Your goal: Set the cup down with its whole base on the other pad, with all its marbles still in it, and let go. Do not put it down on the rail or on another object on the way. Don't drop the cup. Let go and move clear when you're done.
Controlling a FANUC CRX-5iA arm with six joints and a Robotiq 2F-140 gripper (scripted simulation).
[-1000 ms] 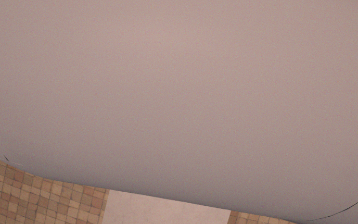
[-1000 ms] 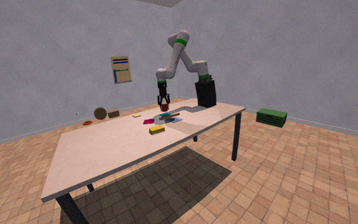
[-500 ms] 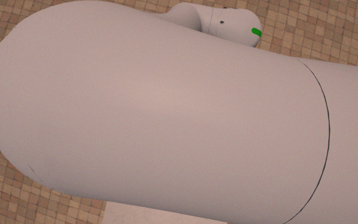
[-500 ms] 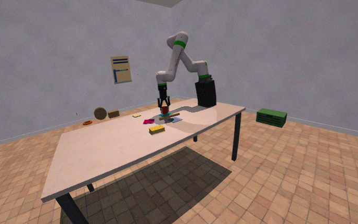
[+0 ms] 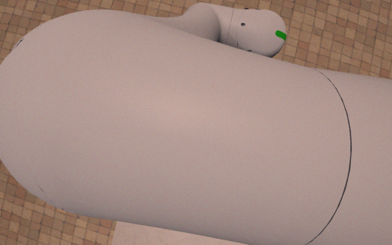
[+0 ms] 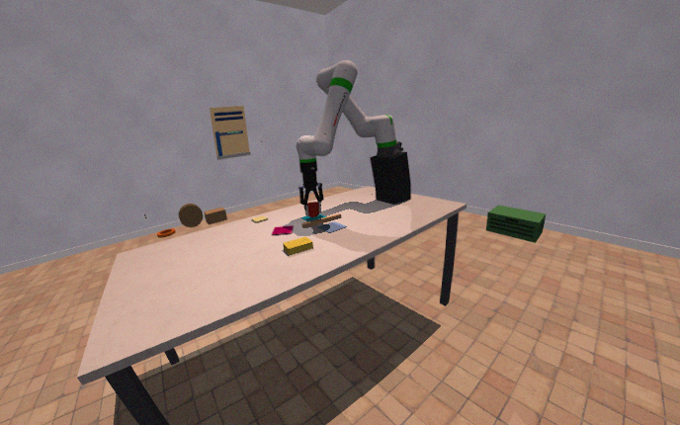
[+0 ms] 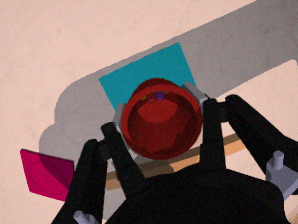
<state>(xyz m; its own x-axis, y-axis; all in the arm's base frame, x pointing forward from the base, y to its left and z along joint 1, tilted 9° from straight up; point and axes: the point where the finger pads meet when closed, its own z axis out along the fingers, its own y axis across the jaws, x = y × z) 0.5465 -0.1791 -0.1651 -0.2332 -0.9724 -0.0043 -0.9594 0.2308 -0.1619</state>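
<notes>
My gripper point(image 7: 156, 102) is shut on the red cup point(image 7: 160, 125), seen from above in the wrist view. The cup hangs over the near edge of the teal pad point(image 7: 148, 75). Inside the cup I see a small purple marble point(image 7: 158, 96) at the far rim; the rest of its inside is dark red and unclear. The wooden rail point(image 7: 174, 160) lies just in front of the cup, under my fingers. In the exterior view the cup point(image 6: 313, 207) sits in the gripper point(image 6: 310, 202) just above the teal pad point(image 6: 310, 217), with the rail point(image 6: 321, 219) and a blue pad point(image 6: 335, 226) beside it.
A magenta patch point(image 7: 47, 173) lies left of my gripper, also visible in the exterior view point(image 6: 282, 229). A yellow block point(image 6: 297, 245) and a small yellow piece point(image 6: 259, 218) lie on the table. The arm's body point(image 5: 173, 127) fills the top view.
</notes>
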